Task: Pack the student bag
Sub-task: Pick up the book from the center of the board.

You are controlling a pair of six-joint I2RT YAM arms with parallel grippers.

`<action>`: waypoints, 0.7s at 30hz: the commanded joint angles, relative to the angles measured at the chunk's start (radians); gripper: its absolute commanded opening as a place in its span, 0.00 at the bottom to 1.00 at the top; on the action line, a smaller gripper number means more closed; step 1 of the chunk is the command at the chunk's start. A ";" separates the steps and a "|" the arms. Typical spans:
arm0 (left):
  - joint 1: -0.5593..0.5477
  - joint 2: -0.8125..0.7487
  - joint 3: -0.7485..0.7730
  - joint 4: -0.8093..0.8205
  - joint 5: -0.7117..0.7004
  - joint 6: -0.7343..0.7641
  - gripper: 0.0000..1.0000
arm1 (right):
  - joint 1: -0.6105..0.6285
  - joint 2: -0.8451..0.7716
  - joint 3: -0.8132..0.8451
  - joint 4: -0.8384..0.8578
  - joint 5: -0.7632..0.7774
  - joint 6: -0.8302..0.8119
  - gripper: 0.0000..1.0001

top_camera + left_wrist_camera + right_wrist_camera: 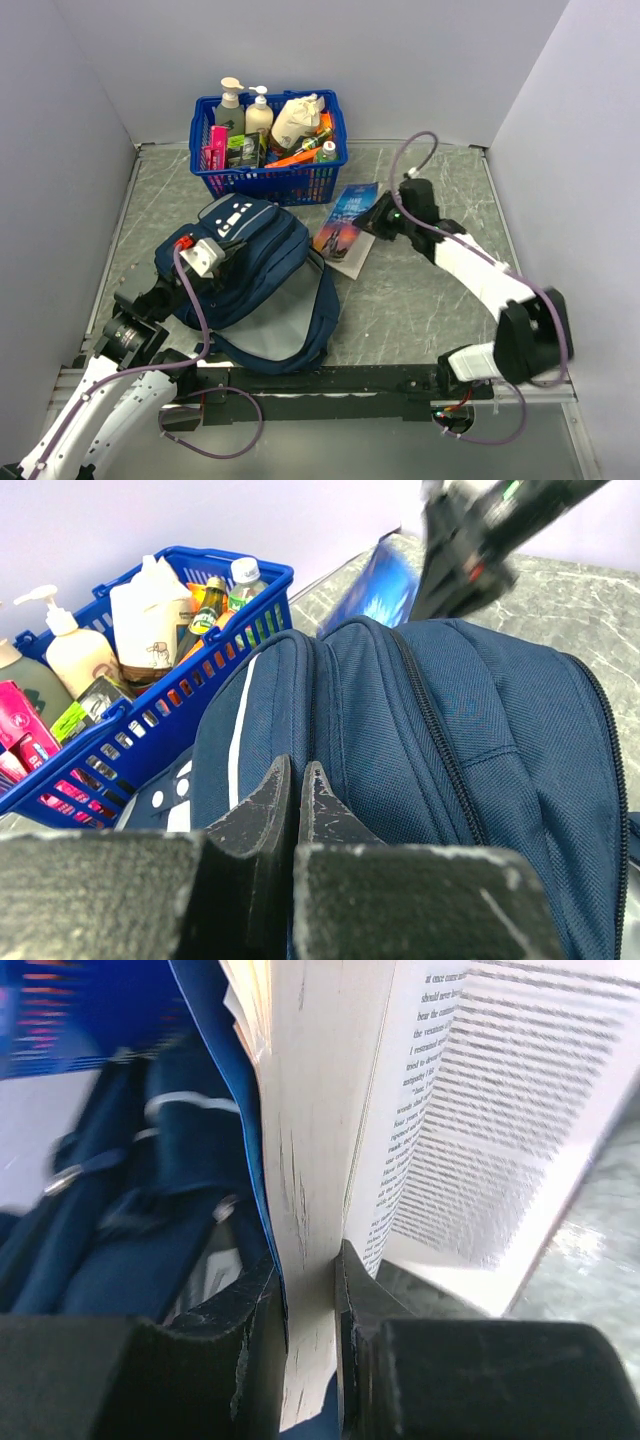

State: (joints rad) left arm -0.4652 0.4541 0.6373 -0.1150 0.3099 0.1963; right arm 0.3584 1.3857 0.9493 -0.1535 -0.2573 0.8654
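Observation:
The student bag, a navy backpack, lies on the table's left half; it also fills the left wrist view and shows behind the book in the right wrist view. My left gripper rests on the bag's top, its jaws shut with nothing visible between them. A blue-covered book is held up just right of the bag. My right gripper is shut on its cover and a wad of pages. More printed pages fan open to the right.
A blue mesh basket holding bottles and packets stands at the back, just beyond the bag, and is seen too in the left wrist view. Grey walls close in the table on the left, the back and the right.

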 commanded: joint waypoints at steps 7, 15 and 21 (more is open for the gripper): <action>0.003 0.008 0.053 0.080 -0.054 -0.038 0.01 | -0.029 -0.411 0.068 -0.102 -0.091 -0.083 0.00; 0.005 0.003 0.042 0.081 -0.046 -0.018 0.01 | -0.027 -0.566 0.117 -0.241 -0.296 -0.016 0.00; 0.003 0.003 0.044 0.094 -0.040 -0.017 0.01 | -0.006 -0.677 -0.001 -0.143 -0.476 0.171 0.00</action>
State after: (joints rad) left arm -0.4652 0.4622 0.6456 -0.1177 0.2920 0.1711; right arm 0.3309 0.8120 0.9672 -0.5224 -0.5327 0.8700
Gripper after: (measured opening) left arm 0.041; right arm 0.258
